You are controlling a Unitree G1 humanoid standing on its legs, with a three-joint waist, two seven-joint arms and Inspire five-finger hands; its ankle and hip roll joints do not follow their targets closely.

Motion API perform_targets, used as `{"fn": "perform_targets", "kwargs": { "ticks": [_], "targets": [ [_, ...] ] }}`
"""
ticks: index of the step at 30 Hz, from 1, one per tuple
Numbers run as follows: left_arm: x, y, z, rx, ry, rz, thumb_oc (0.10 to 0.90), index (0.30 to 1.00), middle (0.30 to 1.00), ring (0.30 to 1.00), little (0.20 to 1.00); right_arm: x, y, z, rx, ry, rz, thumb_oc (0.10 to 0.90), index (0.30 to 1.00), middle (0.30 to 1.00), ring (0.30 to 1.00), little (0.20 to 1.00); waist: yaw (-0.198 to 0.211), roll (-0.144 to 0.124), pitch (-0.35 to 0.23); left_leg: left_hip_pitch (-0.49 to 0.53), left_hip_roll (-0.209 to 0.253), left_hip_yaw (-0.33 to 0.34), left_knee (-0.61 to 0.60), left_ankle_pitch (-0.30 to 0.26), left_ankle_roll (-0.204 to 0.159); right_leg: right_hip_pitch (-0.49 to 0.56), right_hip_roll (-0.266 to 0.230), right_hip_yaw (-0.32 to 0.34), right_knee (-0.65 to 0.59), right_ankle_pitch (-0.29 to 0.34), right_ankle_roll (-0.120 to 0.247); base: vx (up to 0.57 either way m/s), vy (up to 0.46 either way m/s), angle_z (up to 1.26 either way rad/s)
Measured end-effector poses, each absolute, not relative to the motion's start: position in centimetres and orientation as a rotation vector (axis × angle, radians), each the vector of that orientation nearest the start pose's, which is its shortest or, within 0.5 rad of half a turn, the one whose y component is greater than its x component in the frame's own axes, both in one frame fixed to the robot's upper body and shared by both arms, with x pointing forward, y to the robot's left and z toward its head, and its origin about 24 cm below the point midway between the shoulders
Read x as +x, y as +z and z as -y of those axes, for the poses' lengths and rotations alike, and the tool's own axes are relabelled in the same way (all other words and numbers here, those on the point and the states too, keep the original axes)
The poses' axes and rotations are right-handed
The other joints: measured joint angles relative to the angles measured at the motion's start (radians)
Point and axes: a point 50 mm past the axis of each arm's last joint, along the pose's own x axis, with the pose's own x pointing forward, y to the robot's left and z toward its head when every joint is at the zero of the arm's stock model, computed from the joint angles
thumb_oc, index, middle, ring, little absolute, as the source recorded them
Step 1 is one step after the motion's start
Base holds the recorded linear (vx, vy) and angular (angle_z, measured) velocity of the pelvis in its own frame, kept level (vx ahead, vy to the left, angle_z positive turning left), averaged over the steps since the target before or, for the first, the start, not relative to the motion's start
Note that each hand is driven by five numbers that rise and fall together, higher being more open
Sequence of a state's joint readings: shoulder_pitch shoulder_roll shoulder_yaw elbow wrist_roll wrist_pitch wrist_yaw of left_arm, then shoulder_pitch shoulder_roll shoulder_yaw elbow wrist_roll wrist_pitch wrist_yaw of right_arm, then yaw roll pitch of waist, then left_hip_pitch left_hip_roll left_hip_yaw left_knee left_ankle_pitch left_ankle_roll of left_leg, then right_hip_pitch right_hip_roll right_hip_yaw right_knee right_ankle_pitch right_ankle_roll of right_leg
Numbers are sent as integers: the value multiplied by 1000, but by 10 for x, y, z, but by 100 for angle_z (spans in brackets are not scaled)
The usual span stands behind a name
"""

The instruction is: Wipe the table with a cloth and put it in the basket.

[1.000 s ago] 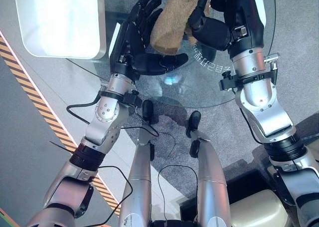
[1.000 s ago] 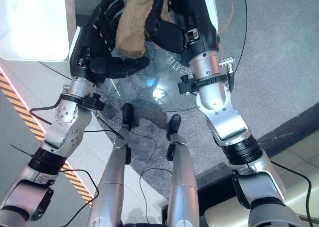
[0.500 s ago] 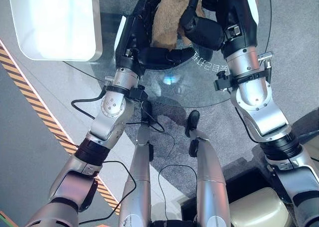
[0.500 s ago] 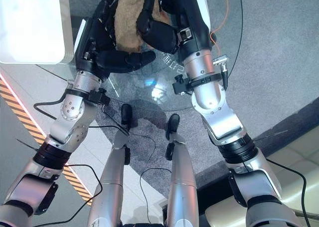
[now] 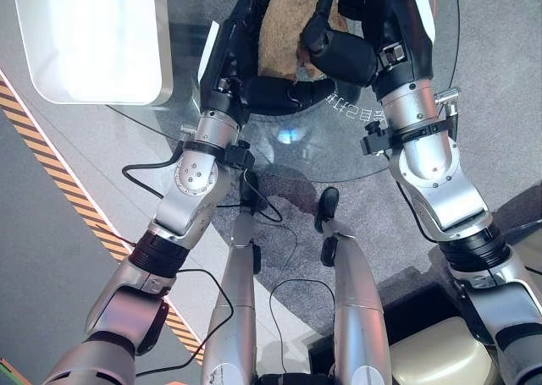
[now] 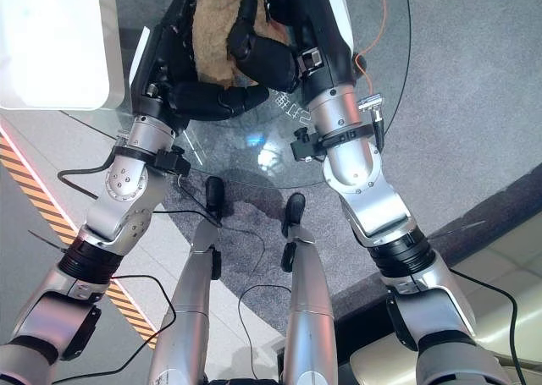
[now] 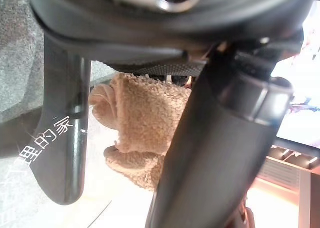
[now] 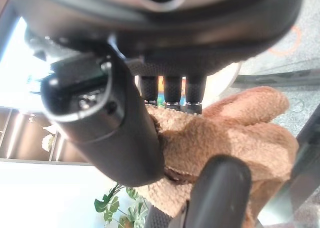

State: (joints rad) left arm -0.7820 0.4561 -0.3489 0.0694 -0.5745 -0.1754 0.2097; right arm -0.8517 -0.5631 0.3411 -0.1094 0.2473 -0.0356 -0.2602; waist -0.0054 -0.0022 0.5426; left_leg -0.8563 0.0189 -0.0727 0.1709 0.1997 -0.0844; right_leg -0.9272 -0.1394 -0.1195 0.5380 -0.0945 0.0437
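A brown fuzzy cloth [image 5: 284, 30] hangs bunched above the far part of the round glass table [image 5: 339, 169]. My right hand [image 5: 351, 55] is shut on the cloth, its thumb pressed into the cloth's right side and its fingers behind it. My left hand [image 5: 233, 59] lies against the cloth's left side with its fingers fairly straight. Its thumb [image 5: 279, 89] reaches across under the cloth's lower edge. In the left wrist view the cloth [image 7: 145, 118] shows between the thumb and a finger. In the right wrist view the cloth [image 8: 225, 133] is pinched under the thumb.
A white rectangular basket [image 5: 85, 38] stands at the table's left, close to my left arm. The table's near rim curves just in front of both wrists. Grey carpet and a floor strip with orange and black stripes [image 5: 51, 182] lie below.
My left hand has moved right from open air to the cloth, and its thumb now lies under the cloth. My right hand has kept its hold and shifted slightly left.
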Motion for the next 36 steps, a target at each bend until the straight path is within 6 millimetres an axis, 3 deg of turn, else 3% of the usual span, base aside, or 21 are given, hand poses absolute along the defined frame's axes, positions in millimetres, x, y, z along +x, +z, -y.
{"fn": "perform_targets", "kwargs": {
  "ticks": [5,8,10,11,36],
  "targets": [
    [333,250,-113,-84,-292,656,399,556,556,556,499,306,293,104,-306,253,877,100,300,300,300,200,-2,0,0,1,0,2,2,0,0,0,0,3,0,1,1,0,0,0],
    [336,248,-114,-91,-273,644,333,500,500,500,433,306,290,101,-302,286,862,100,300,300,300,200,-3,0,0,2,0,7,2,-1,1,0,1,7,0,2,2,0,0,0],
    [337,248,-116,-92,-261,639,114,312,312,312,214,306,289,99,-299,301,855,100,300,300,300,200,-4,0,0,3,0,7,3,-1,1,0,1,8,0,3,3,0,0,0],
    [338,247,-117,-91,-253,633,100,300,300,300,200,305,288,97,-302,317,854,100,300,300,300,200,-5,0,0,3,0,8,3,-1,1,0,1,9,0,3,3,0,0,0],
    [342,252,-118,-100,-226,636,100,300,300,300,200,301,288,91,-295,343,867,100,300,300,300,200,-27,-7,2,5,2,11,3,-2,2,-1,5,14,-1,5,3,0,0,0]
  ]
}}
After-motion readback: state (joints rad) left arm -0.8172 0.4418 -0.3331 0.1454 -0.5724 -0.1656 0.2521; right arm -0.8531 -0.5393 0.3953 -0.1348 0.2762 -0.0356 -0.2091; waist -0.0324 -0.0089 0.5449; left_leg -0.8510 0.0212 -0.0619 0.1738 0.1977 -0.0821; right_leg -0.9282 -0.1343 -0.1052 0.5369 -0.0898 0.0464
